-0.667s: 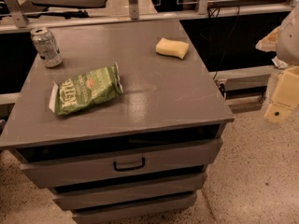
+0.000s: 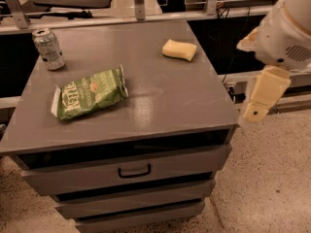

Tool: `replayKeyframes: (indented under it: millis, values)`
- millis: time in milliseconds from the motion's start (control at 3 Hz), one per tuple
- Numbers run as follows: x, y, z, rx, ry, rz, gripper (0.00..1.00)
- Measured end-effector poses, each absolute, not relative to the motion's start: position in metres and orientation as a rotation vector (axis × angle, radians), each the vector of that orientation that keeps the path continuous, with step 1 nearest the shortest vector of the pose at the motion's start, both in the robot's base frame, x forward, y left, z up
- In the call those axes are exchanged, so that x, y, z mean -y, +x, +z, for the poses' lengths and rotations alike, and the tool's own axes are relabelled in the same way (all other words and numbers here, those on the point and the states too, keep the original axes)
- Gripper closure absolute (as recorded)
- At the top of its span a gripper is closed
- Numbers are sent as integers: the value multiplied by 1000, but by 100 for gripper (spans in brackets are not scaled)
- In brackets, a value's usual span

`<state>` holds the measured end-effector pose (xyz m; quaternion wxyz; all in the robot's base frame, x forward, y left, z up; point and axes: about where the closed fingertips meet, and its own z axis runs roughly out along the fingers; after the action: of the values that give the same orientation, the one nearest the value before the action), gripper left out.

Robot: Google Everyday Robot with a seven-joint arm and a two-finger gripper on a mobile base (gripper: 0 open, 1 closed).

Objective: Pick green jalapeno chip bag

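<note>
The green jalapeno chip bag [image 2: 90,94] lies flat on the left part of the grey cabinet top [image 2: 165,96]. It has white "Kettle" lettering and white sealed ends, with its long side running left to right. My gripper [image 2: 255,111] hangs off the cabinet's right edge, pointing down, well above the height of the top. It is well to the right of the bag, touches nothing and holds nothing.
A silver-green soda can [image 2: 48,49] stands upright at the back left corner. A yellow sponge [image 2: 179,49] lies at the back right. The cabinet has drawers below, one with a handle [image 2: 134,171]. A rail [image 2: 146,18] runs behind it. Speckled floor lies to the right.
My arm and gripper have moved left, closer to the cabinet's right edge. The bag, the can and the sponge have not moved.
</note>
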<state>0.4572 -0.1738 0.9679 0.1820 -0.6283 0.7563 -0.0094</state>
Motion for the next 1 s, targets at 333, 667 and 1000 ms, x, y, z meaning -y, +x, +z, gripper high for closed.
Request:
replayKeyframes:
  millis: [333,667,1000]
  values:
    - [118,481,954,-2029,-1827,63,0]
    - [52,512,944,-1922,-1844,122,0]
    - [-17,531,927,-1803,-1838,176,0]
